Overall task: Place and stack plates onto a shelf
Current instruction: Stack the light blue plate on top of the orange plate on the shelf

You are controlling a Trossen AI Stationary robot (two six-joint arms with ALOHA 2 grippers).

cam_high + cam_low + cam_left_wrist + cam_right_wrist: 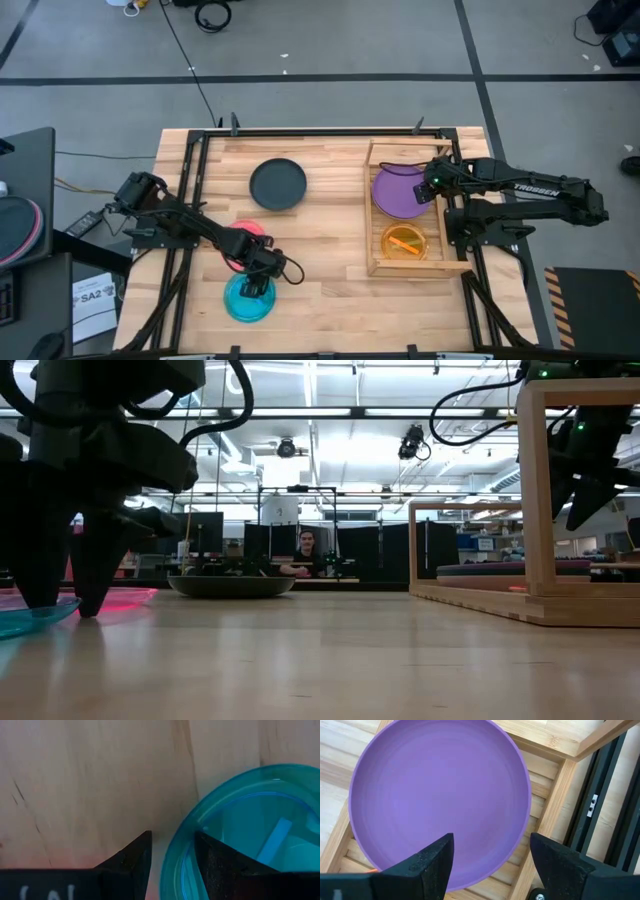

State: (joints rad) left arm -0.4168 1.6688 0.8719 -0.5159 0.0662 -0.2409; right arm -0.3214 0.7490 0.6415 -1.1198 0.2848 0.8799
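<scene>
- My left gripper [255, 287] stands at the near table edge, fingers [131, 861] spread astride the rim of the round translucent cyan plastic plate [247, 299], one inside, one outside.
- A red-pink plate [243, 232] lies just behind it; the dark teal plate [278, 184] rests mid-table.
- My right gripper [428, 189] hovers with fingers spread over the large purple plate [400, 192] in the light-wood slatted shelf [373, 240].
- The orange plate [405, 242] sits beside the purple one.
</scene>
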